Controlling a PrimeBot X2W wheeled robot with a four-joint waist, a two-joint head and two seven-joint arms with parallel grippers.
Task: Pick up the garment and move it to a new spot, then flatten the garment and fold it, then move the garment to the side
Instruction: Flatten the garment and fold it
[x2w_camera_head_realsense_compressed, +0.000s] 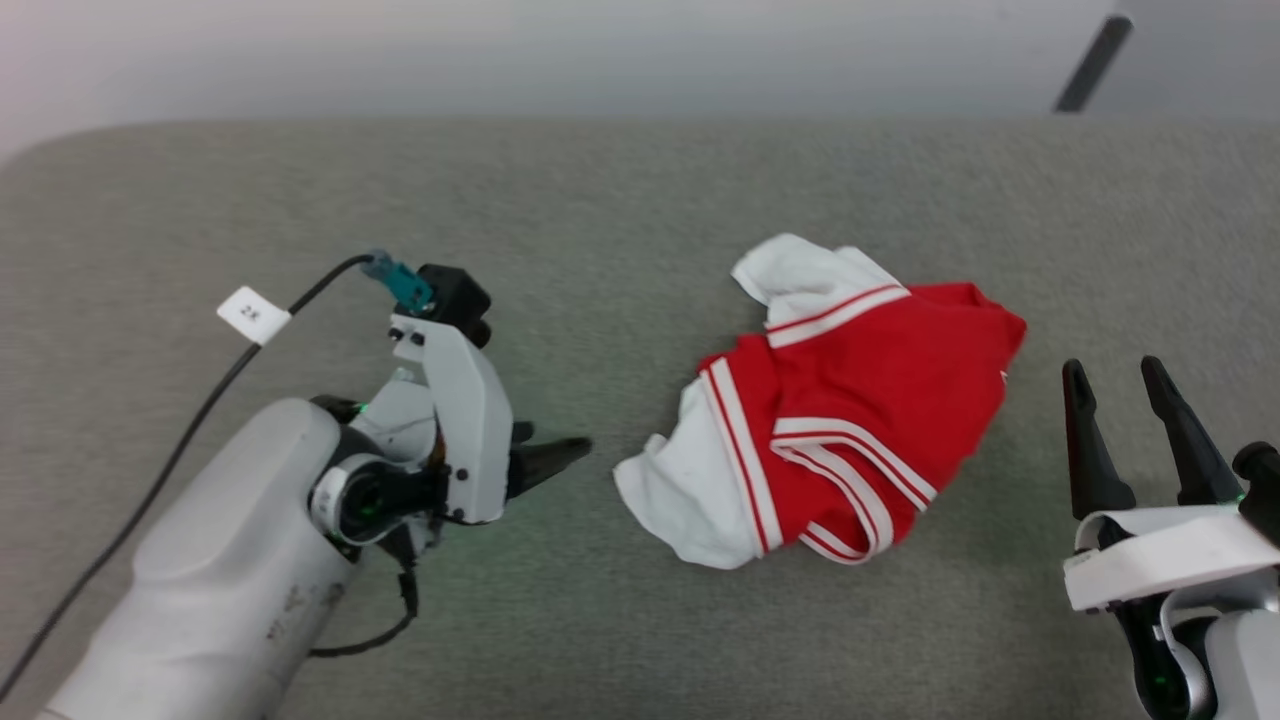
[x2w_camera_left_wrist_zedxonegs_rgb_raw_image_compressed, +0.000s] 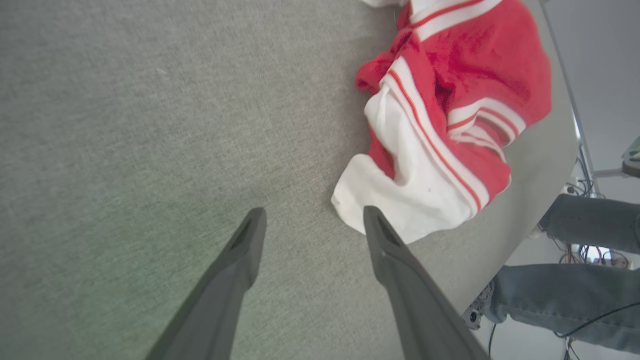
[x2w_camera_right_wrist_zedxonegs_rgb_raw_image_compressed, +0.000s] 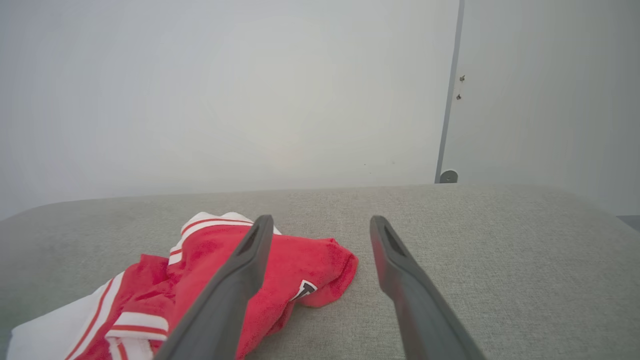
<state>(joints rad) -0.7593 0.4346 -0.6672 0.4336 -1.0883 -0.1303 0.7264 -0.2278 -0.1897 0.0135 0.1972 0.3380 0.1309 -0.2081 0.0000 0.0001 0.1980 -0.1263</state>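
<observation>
1. The garment is found crumpled in a heap on the grey fabric-covered surface, right of centre in the head view. The red body lies uppermost, white panels show at the near-left and far edges, and striped bands cross it.
2. The left gripper is placed to the garment's left with its fingers turned toward it. In the left wrist view the left gripper is seen with its fingers spread wide and nothing between them. In the head view a narrow strip of bare surface is seen between its fingertip and the white edge of the garment — no contact is made.
3. The right gripper is found at the lower right of the head view, to the garment's right and apart from it. Its fingers are spread wide and nothing is held, as is also seen in the right wrist view.
4. In the right wrist view the garment lies left of the right gripper's fingers, and a small label is noted on its red edge.
5. A black cable with a white tag is seen running to the left arm.
6. A person's legs in blue jeans are observed beyond the surface's edge in the left wrist view.
</observation>
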